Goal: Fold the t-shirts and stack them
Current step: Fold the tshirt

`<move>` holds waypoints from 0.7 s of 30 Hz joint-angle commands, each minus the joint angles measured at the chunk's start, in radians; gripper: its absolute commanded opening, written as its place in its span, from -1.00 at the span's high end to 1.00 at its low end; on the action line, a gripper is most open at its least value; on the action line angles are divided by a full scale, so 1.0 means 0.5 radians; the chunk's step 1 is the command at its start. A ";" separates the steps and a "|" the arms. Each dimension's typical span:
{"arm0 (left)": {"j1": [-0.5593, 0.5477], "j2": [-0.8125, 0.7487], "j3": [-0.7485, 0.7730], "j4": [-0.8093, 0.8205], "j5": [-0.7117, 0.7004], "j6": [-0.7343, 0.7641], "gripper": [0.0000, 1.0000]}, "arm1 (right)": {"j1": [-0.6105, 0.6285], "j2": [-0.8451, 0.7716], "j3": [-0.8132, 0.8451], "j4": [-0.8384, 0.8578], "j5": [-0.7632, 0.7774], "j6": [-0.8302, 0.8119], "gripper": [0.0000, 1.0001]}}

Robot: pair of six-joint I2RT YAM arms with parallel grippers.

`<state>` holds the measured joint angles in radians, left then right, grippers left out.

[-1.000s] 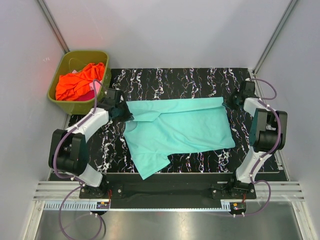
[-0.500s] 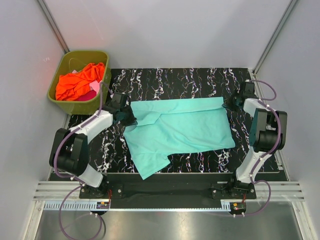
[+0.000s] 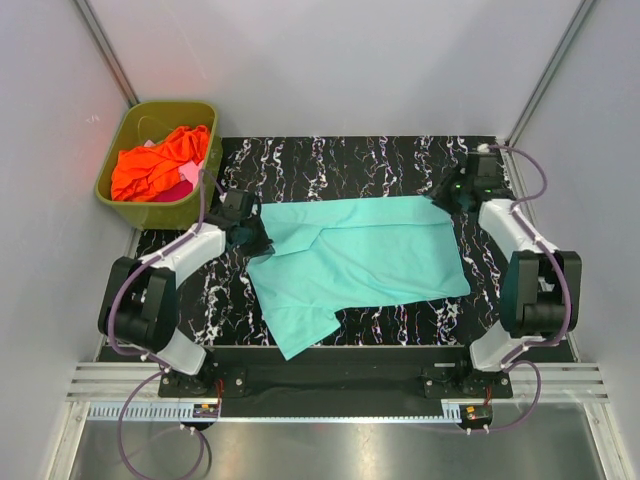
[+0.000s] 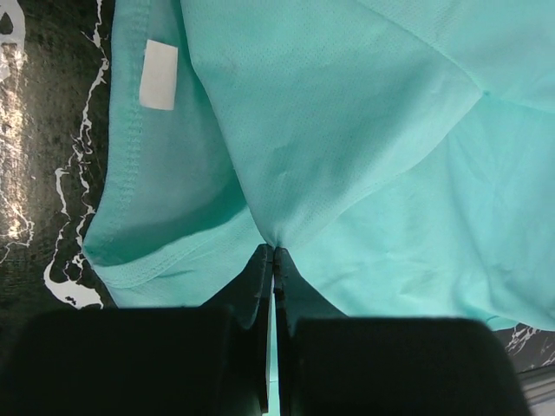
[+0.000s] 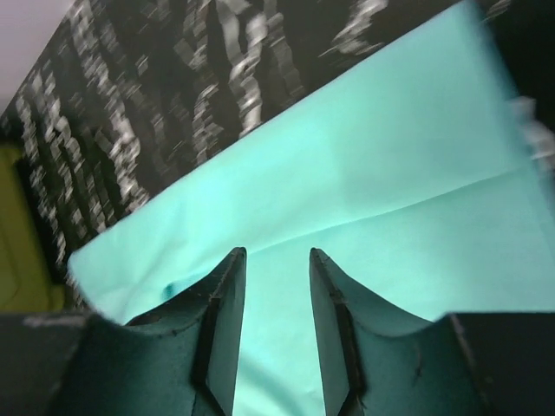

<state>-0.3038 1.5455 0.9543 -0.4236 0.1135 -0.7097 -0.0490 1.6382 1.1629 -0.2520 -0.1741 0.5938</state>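
The teal shirt [image 3: 360, 255] lies spread across the middle of the black marbled table [image 3: 330, 160]. Its long side runs left to right, and one sleeve [image 3: 300, 335] sticks out toward the near edge. The cloth is mostly flat, with a few soft folds near its left end, where one layer is turned over another. In my left wrist view the shirt [image 4: 347, 130] shows a fine knit, a stitched hem and a small white label [image 4: 159, 74] on the inside.

My left gripper [image 3: 250, 232] sits at the shirt's left end. Its fingers [image 4: 274, 251] are pressed together on a pinched fold of the teal cloth, and creases fan out from that pinch.

My right gripper [image 3: 447, 195] is at the far right corner of the shirt. Its wrist view is blurred, but the two fingers [image 5: 277, 256] stand apart with nothing between them. The smooth teal cloth [image 5: 390, 173] shows through the gap below.

The orange shirt [image 3: 155, 165] is bunched up in the green tub [image 3: 165, 105] off the table's far left corner. A bit of the pink shirt [image 3: 172, 192] shows beneath it.
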 commanded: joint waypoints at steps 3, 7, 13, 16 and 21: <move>-0.018 -0.103 0.000 0.120 0.098 -0.145 1.00 | 0.374 -0.141 -0.055 0.022 0.057 0.285 0.07; -0.046 -0.081 -0.086 0.212 0.067 -0.222 1.00 | 0.582 -0.083 -0.037 0.050 0.131 0.340 0.06; -0.083 -0.020 -0.212 0.286 0.028 -0.268 1.00 | 0.810 0.024 -0.013 0.074 0.146 0.459 0.08; -0.086 -0.014 -0.252 0.298 -0.006 -0.265 1.00 | 0.926 0.083 -0.016 0.120 0.170 0.607 0.08; -0.083 -0.054 -0.234 0.295 -0.046 -0.256 1.00 | 1.177 0.218 -0.016 0.307 0.268 0.770 0.09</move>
<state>-0.3439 1.5402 0.8242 -0.3244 0.1192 -0.8310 0.4736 1.7149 1.1404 -0.1947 -0.0967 0.8955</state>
